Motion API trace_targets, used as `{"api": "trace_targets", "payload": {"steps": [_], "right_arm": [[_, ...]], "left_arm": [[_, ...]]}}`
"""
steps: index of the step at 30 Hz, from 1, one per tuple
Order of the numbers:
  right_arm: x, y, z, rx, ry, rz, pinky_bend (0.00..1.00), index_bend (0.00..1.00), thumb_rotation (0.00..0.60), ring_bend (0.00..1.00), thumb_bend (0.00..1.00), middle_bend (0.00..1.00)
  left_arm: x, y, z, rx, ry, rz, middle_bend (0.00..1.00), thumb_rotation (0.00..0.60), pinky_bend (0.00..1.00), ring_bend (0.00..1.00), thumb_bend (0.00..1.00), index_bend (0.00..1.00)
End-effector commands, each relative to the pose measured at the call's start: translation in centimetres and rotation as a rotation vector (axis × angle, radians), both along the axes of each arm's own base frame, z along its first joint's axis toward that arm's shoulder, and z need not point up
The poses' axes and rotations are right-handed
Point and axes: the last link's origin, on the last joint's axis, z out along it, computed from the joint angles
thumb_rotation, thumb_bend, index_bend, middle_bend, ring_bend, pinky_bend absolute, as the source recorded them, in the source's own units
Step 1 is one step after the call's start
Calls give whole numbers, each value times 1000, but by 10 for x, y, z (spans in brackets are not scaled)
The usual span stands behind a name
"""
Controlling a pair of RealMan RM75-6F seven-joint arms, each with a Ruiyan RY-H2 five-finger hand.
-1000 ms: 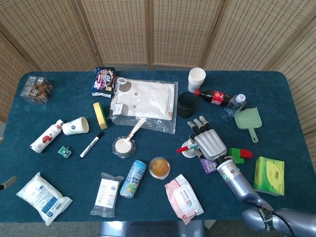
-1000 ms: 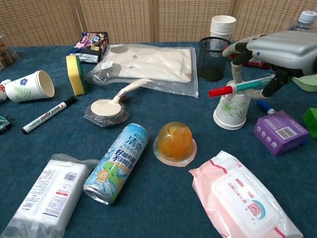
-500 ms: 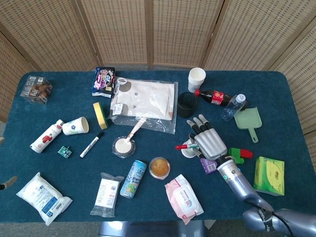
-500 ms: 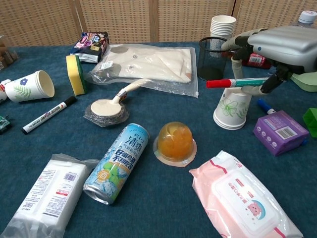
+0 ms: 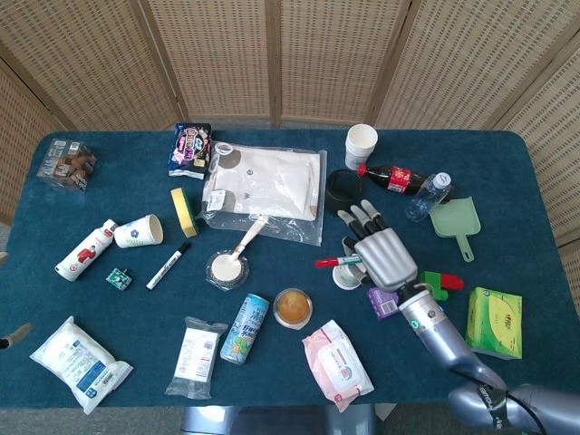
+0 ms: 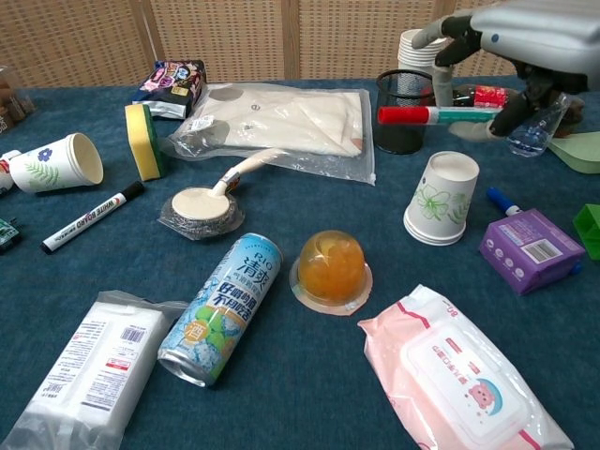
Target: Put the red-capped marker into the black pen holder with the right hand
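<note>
From the head view, the right robot hand hangs over the right half of the tabletop, its fingers closed around the red-capped marker; the marker lies roughly level, red cap pointing toward the robot's left, clear of everything beneath it; the black pen holder stands just beyond the fingertips, next to a stack of white cups and a cola bottle; the level hold probably comes from the marker's having been lifted as it lay, so a tilt toward upright seems needed before it can drop into the opening; the left robot hand just shows at the left edge.

From the chest view, the same right robot hand sits high at the upper right, clamped on the marker's barrel; the red cap reaches in front of the holder's mesh wall, near its rim, while an upturned flowered paper cup stands below and nearer the camera; the height likely keeps the marker above that cup and the holder's rim; the left robot hand is absent here.
</note>
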Motion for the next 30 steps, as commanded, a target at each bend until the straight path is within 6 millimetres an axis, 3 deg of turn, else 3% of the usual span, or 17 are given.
{"api": "trace_targets", "payload": {"steps": [1, 8, 12, 24, 30], "right_arm": [[13, -7, 4, 6, -50, 3, 83, 630, 600, 0, 426, 103], [49, -29, 7, -7, -288, 40, 107, 648, 600, 0, 425, 103], [59, -46, 4, 3, -448, 8, 108, 650, 600, 0, 420, 123], [57, -89, 1, 47, -841, -224, 123, 652, 600, 0, 448, 126], [55, -110, -5, 34, -945, -306, 123, 652, 600, 0, 449, 129]], "left_arm": [[0, 0, 0, 0, 0, 0, 0, 600, 0, 0, 54, 0], [-2, 2, -1, -2, 1, 12, 0, 600, 0, 0, 54, 0], [-2, 4, -2, -6, 1, 19, 0, 600, 0, 0, 55, 0], [-5, 7, -2, -6, -3, 44, 0, 600, 0, 0, 54, 0], [-7, 10, -1, 5, -10, 60, 0, 600, 0, 0, 54, 0]]}}
